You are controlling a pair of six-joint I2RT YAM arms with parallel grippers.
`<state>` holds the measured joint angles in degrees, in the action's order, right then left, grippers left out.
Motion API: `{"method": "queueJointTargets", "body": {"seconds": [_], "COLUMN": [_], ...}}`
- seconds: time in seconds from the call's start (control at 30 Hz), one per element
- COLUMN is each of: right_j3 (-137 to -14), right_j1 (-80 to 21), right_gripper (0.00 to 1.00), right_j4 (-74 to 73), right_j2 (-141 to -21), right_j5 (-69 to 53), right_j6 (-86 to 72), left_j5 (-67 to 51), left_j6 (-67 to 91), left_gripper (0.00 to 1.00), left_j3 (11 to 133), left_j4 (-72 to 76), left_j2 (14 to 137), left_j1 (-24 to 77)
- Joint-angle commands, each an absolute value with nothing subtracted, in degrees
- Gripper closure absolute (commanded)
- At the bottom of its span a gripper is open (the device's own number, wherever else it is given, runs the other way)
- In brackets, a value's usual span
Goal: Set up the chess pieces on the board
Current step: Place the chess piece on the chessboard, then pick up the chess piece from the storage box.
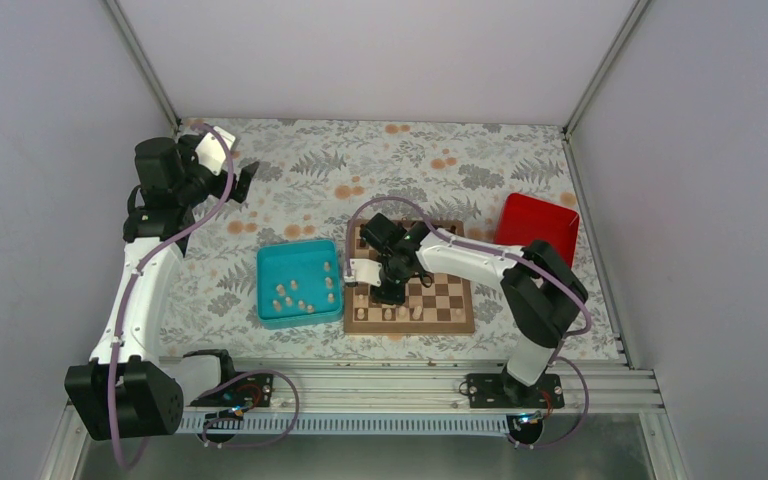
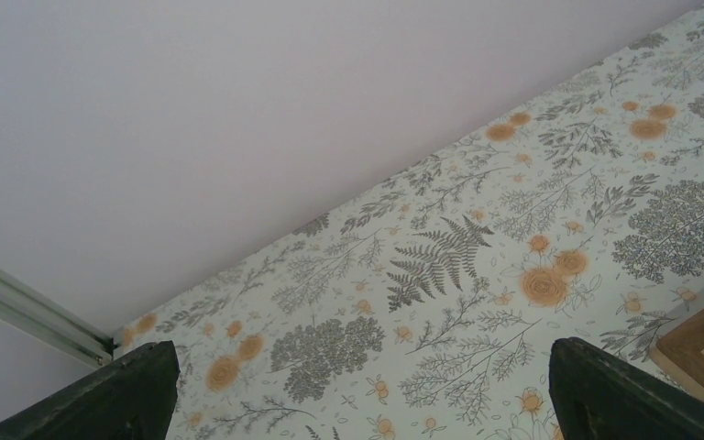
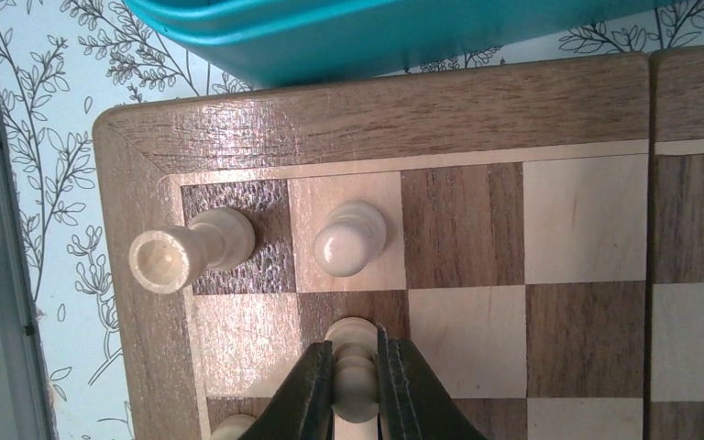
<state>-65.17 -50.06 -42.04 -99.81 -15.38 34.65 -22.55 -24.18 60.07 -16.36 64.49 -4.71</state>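
**Right hand** point(image 3: 356, 371): clamped on a pale chess piece point(image 3: 354, 335) that stands on a dark square of the board point(image 3: 376, 101). You can see the piece's base just ahead of the fingertips.

**Chess pieces** ahead of that hand: a flat-topped one point(image 3: 188, 252) is on the corner square and a round-headed one point(image 3: 348, 240) is on the next square. Another point(image 3: 234, 426), to the hand's left, is cut off by the frame edge.

**Teal tray** point(image 3: 376, 37): just beyond the board edge, ahead of the hand. From overhead you see loose pale pieces point(image 1: 295, 297) inside, too small to tell by type.

**Left hand** point(image 1: 248, 182): fingers wide apart and holding nothing, raised over the desk point(image 2: 440, 266) well away from the board. Its own view shows mostly desk and wall, with two fingertips and one board corner.

**Red box** point(image 1: 540, 225): behind the right arm, with its near edge hidden by the elbow.
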Motion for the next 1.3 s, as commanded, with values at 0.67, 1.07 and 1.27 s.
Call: {"method": "queueJointTargets", "body": {"seconds": [0.67, 1.07, 1.27], "right_j3": [-79.85, -103.18, -106.68], "right_j1": [-51.06, -59.64, -60.74], "right_gripper": [0.61, 0.63, 0.62], "right_j4": [-48.26, -48.33, -47.25], "right_j2": [-98.61, -116.37, -124.23], "right_j5": [-13.55, -11.40, -11.16], "right_j6": [34.69, 35.20, 35.97], "left_j5": [-23.46, -23.96, -23.92], "left_j6": [-23.74, -23.83, -23.82], "left_gripper": [0.00, 0.00, 0.00], "left_j3": [59.78, 59.67, 59.49], "left_j4": [-15.36, -15.43, -15.20], "left_j2": [64.16, 62.84, 62.62], "left_j1": [-4.92, -4.88, -4.92]}}
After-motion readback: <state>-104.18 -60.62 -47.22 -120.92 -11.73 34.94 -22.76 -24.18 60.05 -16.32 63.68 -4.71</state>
